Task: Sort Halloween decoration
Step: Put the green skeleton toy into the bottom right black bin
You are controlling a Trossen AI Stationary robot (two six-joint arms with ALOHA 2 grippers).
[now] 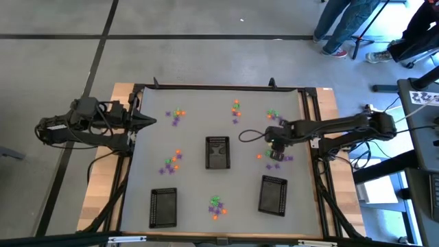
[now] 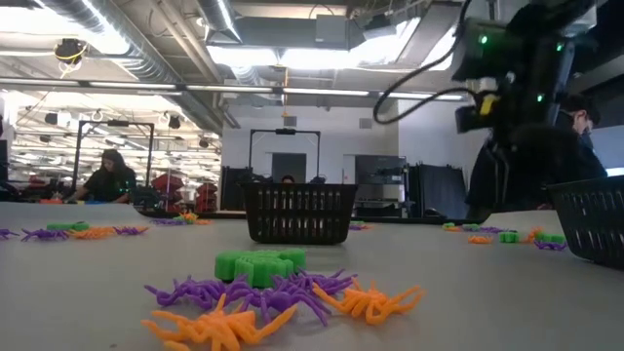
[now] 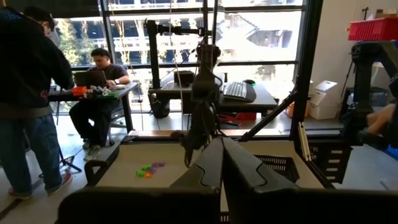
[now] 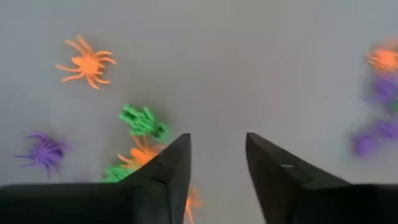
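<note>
An orange spider (image 4: 87, 63), a green trinket (image 4: 144, 122) and a purple spider (image 4: 43, 151) lie on the grey table (image 4: 249, 56) just beside my right gripper (image 4: 217, 158), whose jaws stand spread and empty. No writing is legible. My left gripper (image 3: 221, 158) waits pressed together at the table's edge.
</note>
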